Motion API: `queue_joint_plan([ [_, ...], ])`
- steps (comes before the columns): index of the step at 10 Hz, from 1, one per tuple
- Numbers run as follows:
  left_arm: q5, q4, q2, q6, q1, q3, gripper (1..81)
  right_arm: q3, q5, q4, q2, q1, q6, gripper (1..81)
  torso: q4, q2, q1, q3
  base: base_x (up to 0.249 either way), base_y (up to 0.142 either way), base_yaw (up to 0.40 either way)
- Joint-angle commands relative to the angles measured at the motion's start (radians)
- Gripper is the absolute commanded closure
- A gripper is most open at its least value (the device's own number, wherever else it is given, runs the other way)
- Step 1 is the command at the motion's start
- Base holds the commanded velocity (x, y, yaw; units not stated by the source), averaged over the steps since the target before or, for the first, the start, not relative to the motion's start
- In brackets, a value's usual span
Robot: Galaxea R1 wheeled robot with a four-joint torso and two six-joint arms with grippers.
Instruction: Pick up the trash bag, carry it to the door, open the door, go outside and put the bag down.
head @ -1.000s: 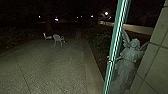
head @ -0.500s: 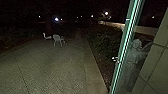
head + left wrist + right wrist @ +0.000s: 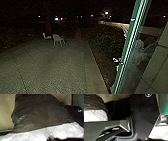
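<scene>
Head view faces paving; close wrist views share the bag

Chair on paving, statue behind glass door

the black plate has a round silvery fitting.

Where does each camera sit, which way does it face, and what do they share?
Head: high on the robot, forward and down at the paved yard, a chair and the glass door's edge.
Left wrist: at the trash bag, plus the robot's dark plate.
Right wrist: across that plate and the jointed bar.
Shared: both wrist views catch the bag and plate.
</scene>
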Motion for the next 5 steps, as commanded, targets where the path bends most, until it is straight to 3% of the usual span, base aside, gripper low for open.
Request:
queue_joint_plan([
  [1, 0.057, -0.004, -0.003, 0.002, -0.053, -0.004, 81.1, 0.005, -0.052, -0.001, 0.005, 0.035, -0.002, 1.0, 0.000, 0.000, 0.000, 0.000, 0.074, 0.000, 0.000],
  [5, 0.057, -0.004, -0.003, 0.002, -0.053, -0.004, 81.1, 0.005, -0.054, -0.001, 0.007, 0.036, -0.002, 1.0, 0.000, 0.000, 0.000, 0.000, 0.073, 0.000, 0.000],
])
